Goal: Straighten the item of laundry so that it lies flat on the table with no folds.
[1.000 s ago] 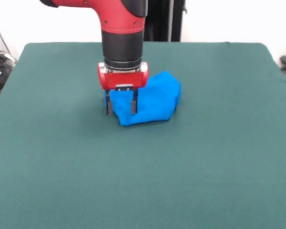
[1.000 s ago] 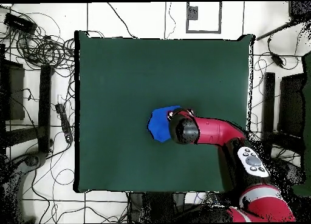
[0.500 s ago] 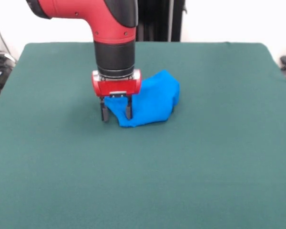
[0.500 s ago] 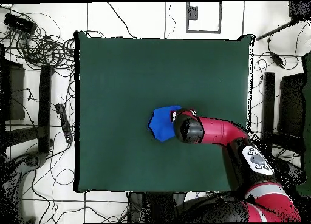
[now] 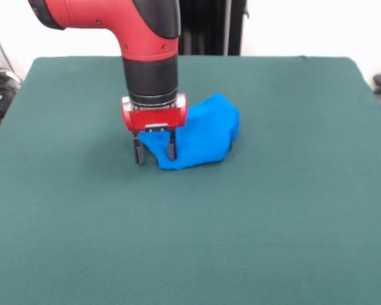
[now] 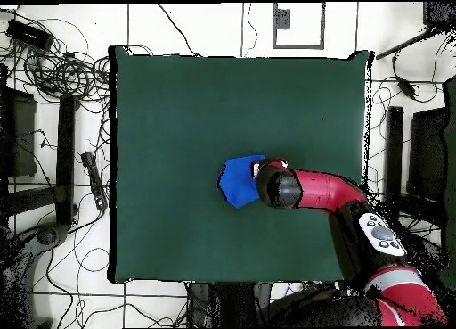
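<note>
Clearly little of the job is done yet. Nearest the camera in the front view, the table (image 5: 190,241) shows a broad stretch of bare dark green cloth, with nothing lying on it.

Farther in, around the middle of the table and slightly left of centre, sits the item of laundry (image 5: 200,136), a bright blue shirt gathered into a compact, rumpled mound. No sleeves, hem or printed front can be made out; only plain blue fabric shows, folded over on itself, with a rounded peak at its far right and a blunt corner pointing toward the near side. From overhead it (image 6: 236,180) is a small bunched patch that takes up a tiny part of the green surface.

At the mound's left edge the gripper (image 5: 155,151) hangs straight down from the red and black arm, jaws parted. One finger stands on the bare cloth just left of the shirt and the other is in front of its blue edge, so a fold of that edge appears to lie between them, not yet pinched.

Judging from this, the shirt still has to be gripped, drawn outward and spread until every fold is gone. Beyond it, the far half of the table is green and unoccupied.
</note>
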Controlling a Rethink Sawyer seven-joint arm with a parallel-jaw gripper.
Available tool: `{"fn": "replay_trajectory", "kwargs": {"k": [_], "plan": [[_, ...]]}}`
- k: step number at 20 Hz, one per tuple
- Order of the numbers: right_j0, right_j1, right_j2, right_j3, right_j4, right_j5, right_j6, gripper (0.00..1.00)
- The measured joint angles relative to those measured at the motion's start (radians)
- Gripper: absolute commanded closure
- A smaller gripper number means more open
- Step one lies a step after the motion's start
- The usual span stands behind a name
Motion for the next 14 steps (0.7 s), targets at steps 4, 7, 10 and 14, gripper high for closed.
{"fn": "replay_trajectory", "kwargs": {"k": [4, 7, 10, 14], "plan": [[-0.02, 0.004, 0.021, 0.0, -0.002, 0.009, 0.0, 0.0], [-0.028, 0.005, 0.03, -0.001, -0.002, 0.015, 0.0, 0.0], [-0.032, 0.006, 0.035, 0.0, -0.003, 0.016, 0.0, 0.0], [-0.035, 0.007, 0.038, 0.0, -0.002, 0.016, 0.0, 0.0]]}}
